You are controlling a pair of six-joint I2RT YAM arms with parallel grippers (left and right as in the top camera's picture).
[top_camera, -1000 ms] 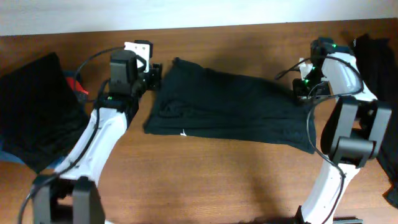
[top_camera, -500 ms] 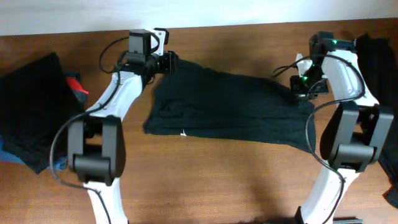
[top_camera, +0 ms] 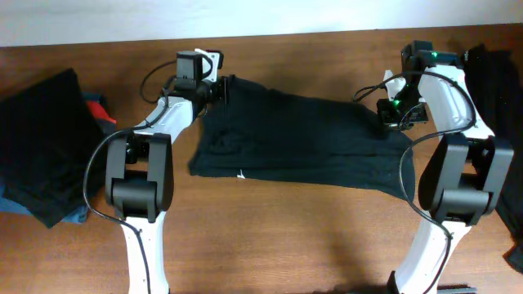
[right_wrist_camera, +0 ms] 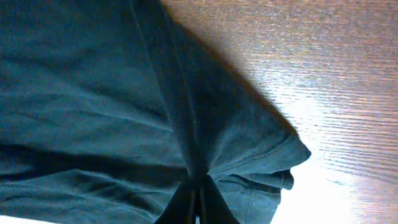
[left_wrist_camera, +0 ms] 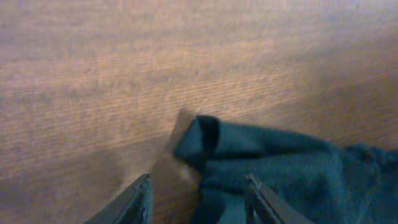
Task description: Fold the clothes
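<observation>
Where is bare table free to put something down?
Free: the wood in front of the black shirt, between the left arm and the right arm. Crowded: left end, a black clothes pile; right end, more dark clothes.

Overhead we look down at a slant on much of the table (top_camera: 270, 245), wrist views close in (left blurry, seemingly low-angled), each sharing a black shirt (top_camera: 302, 143) edge with it.

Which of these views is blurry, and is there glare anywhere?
Left wrist view: soft and smeared throughout, wood grain and the shirt corner both fuzzy. Right wrist view: shirt folds sharp, but strong glare whitens the table at lower right. Overhead view: even light, no glare, black fabric loses detail.
</observation>
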